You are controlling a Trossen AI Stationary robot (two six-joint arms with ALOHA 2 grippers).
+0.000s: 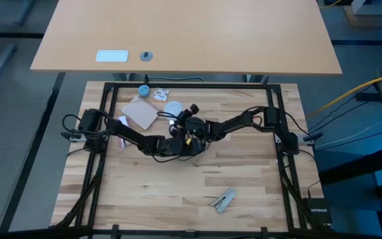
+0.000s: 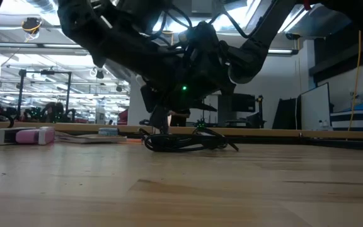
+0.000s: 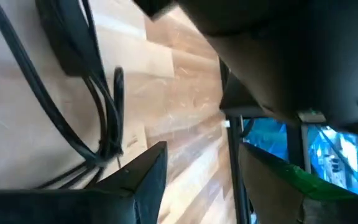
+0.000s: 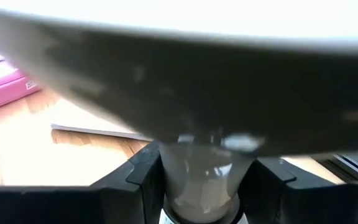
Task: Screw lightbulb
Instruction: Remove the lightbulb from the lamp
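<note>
Right wrist view gives you the key relation: the lightbulb [image 4: 201, 167] sits directly between the jaws of the right gripper [image 4: 201, 186]. The jaws are closed on its pale tapered body, one dark finger [image 4: 143, 171] on each side. The bulb's long axis runs across the gripper's own reach, not along it. The body seems to narrow downward. The broad blurred mass filling the picture above it is the globe.

In the high view both arms meet over the middle of the counter [image 1: 178, 192], the left arm reaching in from the left and the right arm from the right. Their wrists are crowded together, but the bulb's white globe shows just behind them. The right arm is the one that has it.

The left gripper [image 3: 201, 149] is just beside the right one. Its jaws stand apart with nothing between them, and bare wood shows through the gap. It looks along the counter past a black cord [image 3: 107, 118] that loops on the wood close by.

In the low view the two arms hang low, with that cord [image 2: 188, 144] lying in a loose coil directly beneath them.

Judge the next move by whether the bulb's axis lines up with whatever fitting lies at the cord's end. No view shows that fitting plainly.
</note>
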